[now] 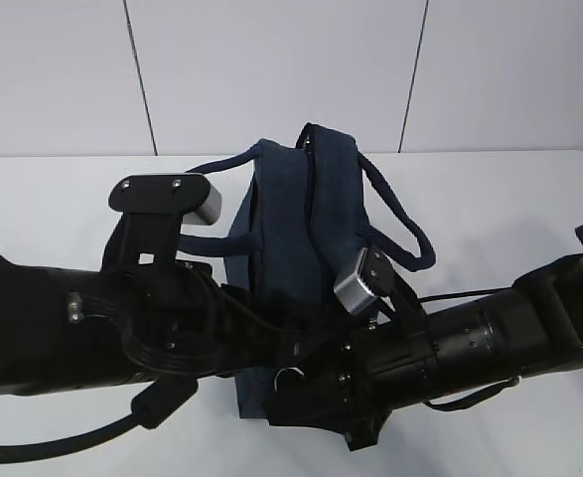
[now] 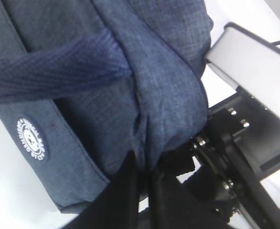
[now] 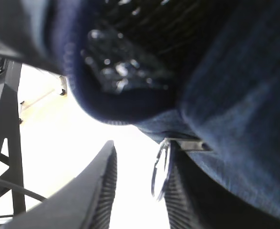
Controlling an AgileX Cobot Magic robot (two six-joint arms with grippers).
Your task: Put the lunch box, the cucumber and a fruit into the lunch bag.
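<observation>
The dark navy lunch bag [image 1: 291, 238] stands on the white table between both arms, its loop handles [image 1: 400, 224] flopped outward. In the left wrist view my left gripper [image 2: 142, 167] is shut, pinching a fold of the lunch bag [image 2: 154, 71] at its near end. In the right wrist view my right gripper [image 3: 140, 162] stands open just under the lunch bag [image 3: 244, 95]. The silver ring zip pull [image 3: 160, 169] hangs in the gap, close against the right finger [image 3: 178, 191]. The lunch box, the cucumber and the fruit are out of view.
The white table [image 1: 53, 199] runs back to a pale panelled wall. The left arm [image 1: 92, 328] and right arm [image 1: 450, 348] crowd the bag's near end. A round white logo patch [image 2: 31, 138] marks the bag's side. The right arm's grey camera block [image 2: 254, 62] is close by.
</observation>
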